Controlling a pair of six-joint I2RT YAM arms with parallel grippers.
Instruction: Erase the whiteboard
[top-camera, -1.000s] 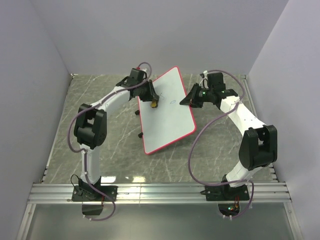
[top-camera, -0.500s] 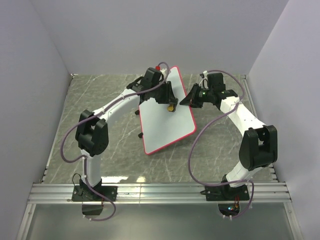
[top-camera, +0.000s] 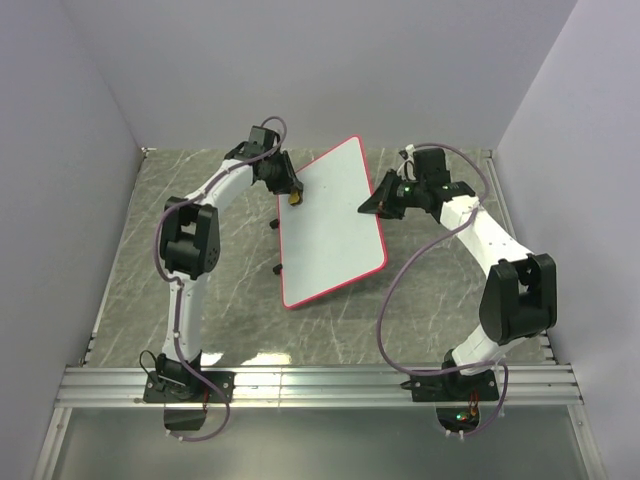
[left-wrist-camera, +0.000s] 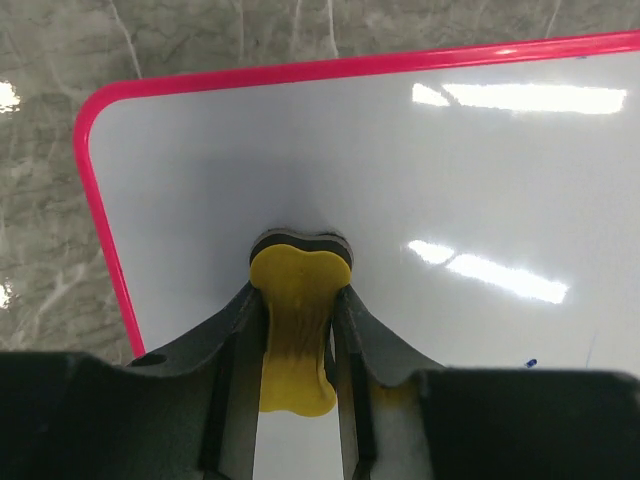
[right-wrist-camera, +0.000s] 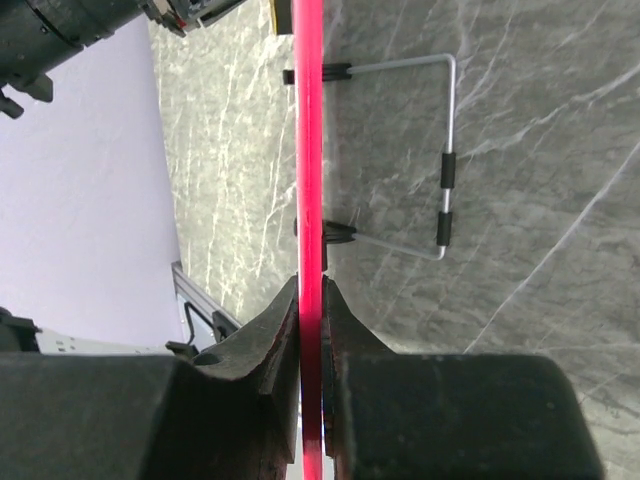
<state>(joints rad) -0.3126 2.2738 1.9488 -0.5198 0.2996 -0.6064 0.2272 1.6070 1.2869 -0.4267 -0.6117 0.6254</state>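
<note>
Whiteboard (top-camera: 335, 225) sits at the middle of the grey marbled bench (top-camera: 235, 257), in its far half, between the two arms. It is white with a red-pink rim and rounded corners, turned so that its long sides run from far left to near right. It is tilted rather than flat: the right wrist view shows a bent wire stand (right-wrist-camera: 447, 170) with black sleeves behind it, clipped to the rim (right-wrist-camera: 308, 150) at two places, and the top view shows two small black feet (top-camera: 281, 268) at the board's left edge.

The left jaws are closed on a yellow eraser (left-wrist-camera: 295, 320), which fills the gap between the dark fingers (left-wrist-camera: 240, 330) on either side. The eraser's dark front end meets the white face (left-wrist-camera: 400, 170) close to a rounded corner of the board, and from above the eraser (top-camera: 294, 200) lies just inside the far left edge. A tiny blue fleck (left-wrist-camera: 531, 361) shows on the face to the right of the eraser; the rest of the visible surface looks clean, with bright reflections of lamps.

The right jaws pinch the board's right rim about midway along it, the fingers (right-wrist-camera: 270, 340) narrowed to a slit with the red-pink edge seen end-on between them. The right arm (top-camera: 480, 235) reaches in from the right side of the bench.
</note>
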